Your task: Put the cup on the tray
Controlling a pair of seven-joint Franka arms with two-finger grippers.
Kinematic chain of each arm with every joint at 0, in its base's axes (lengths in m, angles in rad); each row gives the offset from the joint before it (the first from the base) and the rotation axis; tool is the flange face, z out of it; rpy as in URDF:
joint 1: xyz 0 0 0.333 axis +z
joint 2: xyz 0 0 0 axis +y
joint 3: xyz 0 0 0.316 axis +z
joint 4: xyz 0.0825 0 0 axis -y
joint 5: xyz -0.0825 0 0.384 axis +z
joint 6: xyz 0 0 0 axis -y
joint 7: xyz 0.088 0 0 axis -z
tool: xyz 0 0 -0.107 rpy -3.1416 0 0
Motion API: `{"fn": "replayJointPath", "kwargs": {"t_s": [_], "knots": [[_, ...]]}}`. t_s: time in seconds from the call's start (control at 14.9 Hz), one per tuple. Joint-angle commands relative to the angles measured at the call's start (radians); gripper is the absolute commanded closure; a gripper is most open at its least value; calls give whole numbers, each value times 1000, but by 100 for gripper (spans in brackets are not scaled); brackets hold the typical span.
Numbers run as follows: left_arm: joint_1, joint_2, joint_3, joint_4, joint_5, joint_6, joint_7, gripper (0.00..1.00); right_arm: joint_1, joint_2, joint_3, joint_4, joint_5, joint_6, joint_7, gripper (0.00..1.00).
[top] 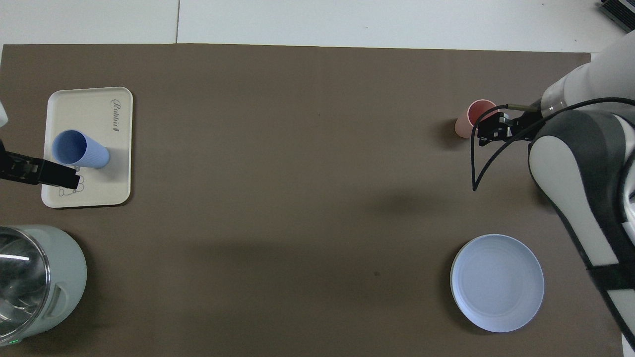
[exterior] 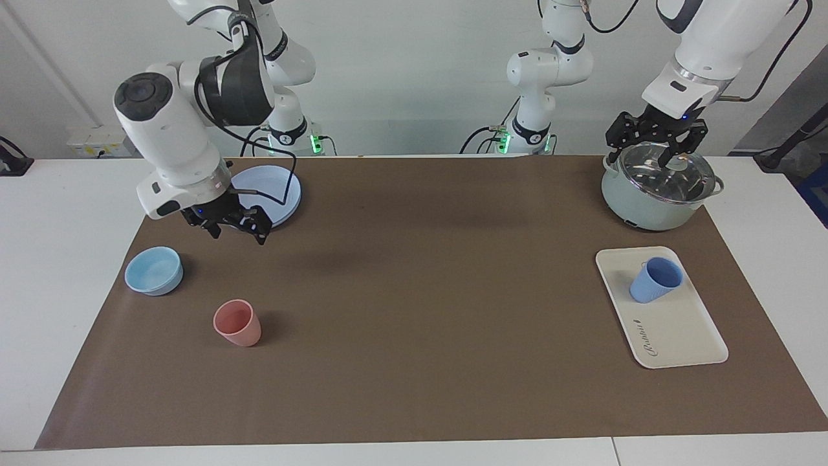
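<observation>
Cup [exterior: 655, 279] upright on tray [exterior: 679, 336], mouth up, toward 12 o'clock end. Left gripper [exterior: 654, 137] by tray, right gripper [exterior: 226, 223] by pink cup: both open, empty.

- Cursive dark word "Rabbit" printed on the flat cream-white rectangular tray [top: 89, 106], near the corner farthest from the robots; legible from overhead, too small to read in the facing view.
- No other legible writing anywhere.

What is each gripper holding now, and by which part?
Nothing is held. The left gripper is open near the tray; the right gripper is open, raised near the pink cup.
</observation>
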Motion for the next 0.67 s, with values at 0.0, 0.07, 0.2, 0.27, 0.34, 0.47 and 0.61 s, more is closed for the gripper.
{"fn": "replayJointPath", "kwargs": {"t_s": [0.0,0.07,0.2,0.27,0.34,0.47,0.61], "knots": [[-22,-24,24,-34,-7,10,18,0,-13,-82,5,-30,-23,-12,-64,0],[-17,-24,23,-34,-7,10,17,0,-18,-94,3,-23,-21,-12,-81,0],[38,-30,-5,-37,-7,10,23,0,-27,-117,2,-18,-17,-12,-82,0],[56,-32,-29,-41,-7,12,24,0,-27,-119,-2,-17,-6,-10,-82,0],[55,-33,-33,-46,-7,20,24,0,-27,-119,2,6,-5,-10,-76,0],[47,-33,-30,-46,-7,12,26,0,-27,-129,2,17,-21,-15,-85,0],[49,-38,-30,-46,-7,14,24,0,-27,-158,2,11,-14,-21,-76,0]]}}
